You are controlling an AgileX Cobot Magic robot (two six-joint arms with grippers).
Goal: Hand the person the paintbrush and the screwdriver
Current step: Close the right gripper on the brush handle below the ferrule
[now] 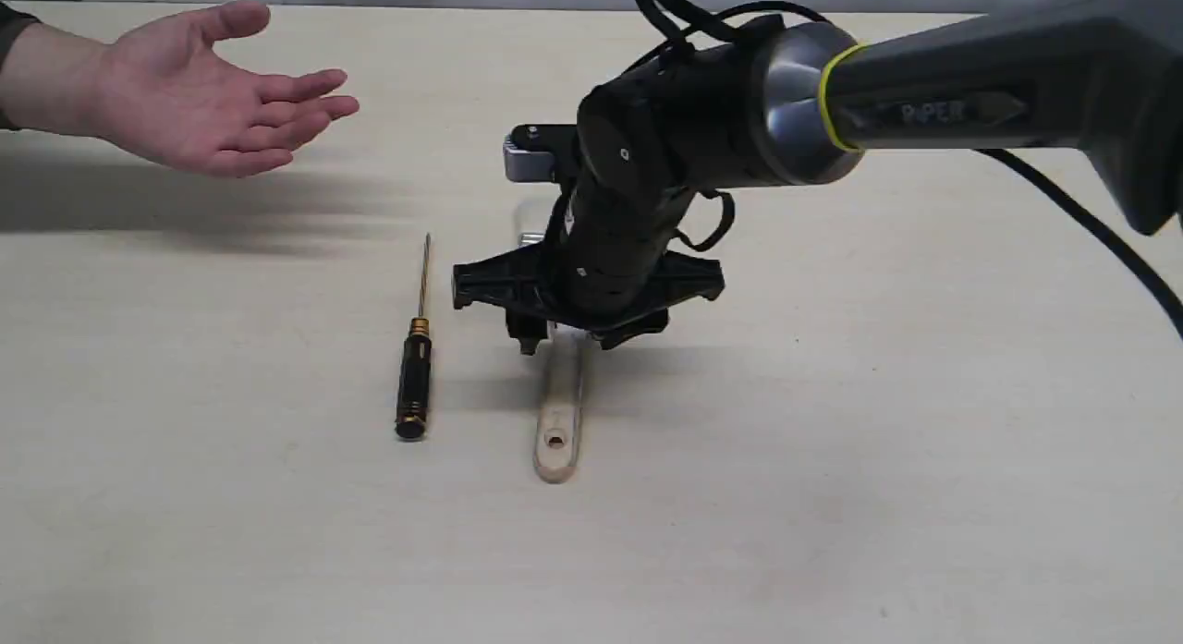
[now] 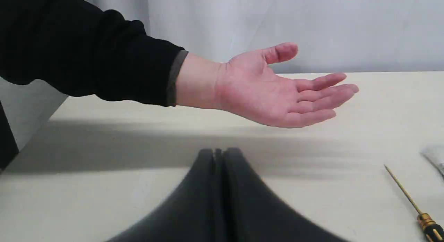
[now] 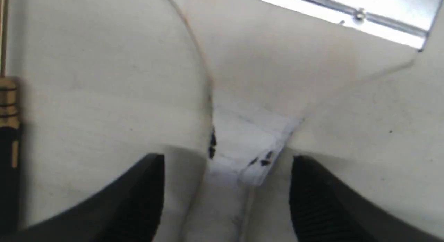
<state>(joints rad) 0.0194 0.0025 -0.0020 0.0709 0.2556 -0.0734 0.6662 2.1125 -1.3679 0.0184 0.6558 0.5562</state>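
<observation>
The paintbrush (image 1: 559,413) lies flat on the table, its worn wooden handle with the hole pointing toward the front edge. My right gripper (image 1: 566,339) hangs low over it, open, one finger on each side of the handle (image 3: 242,144) with a gap on both sides. The silver ferrule (image 3: 347,16) shows beyond the fingers; the bristles show past it. To the left of the brush lies the screwdriver (image 1: 414,367), black handle near, shaft pointing away. The person's hand (image 1: 203,99) is held palm up at the far left. My left gripper (image 2: 219,152) is shut and empty, below the hand (image 2: 277,92).
The pale table (image 1: 832,487) is bare apart from the two tools. The right arm's dark body and cables (image 1: 924,108) reach in from the right above the table. A grey wall (image 2: 312,26) stands behind the table's far edge.
</observation>
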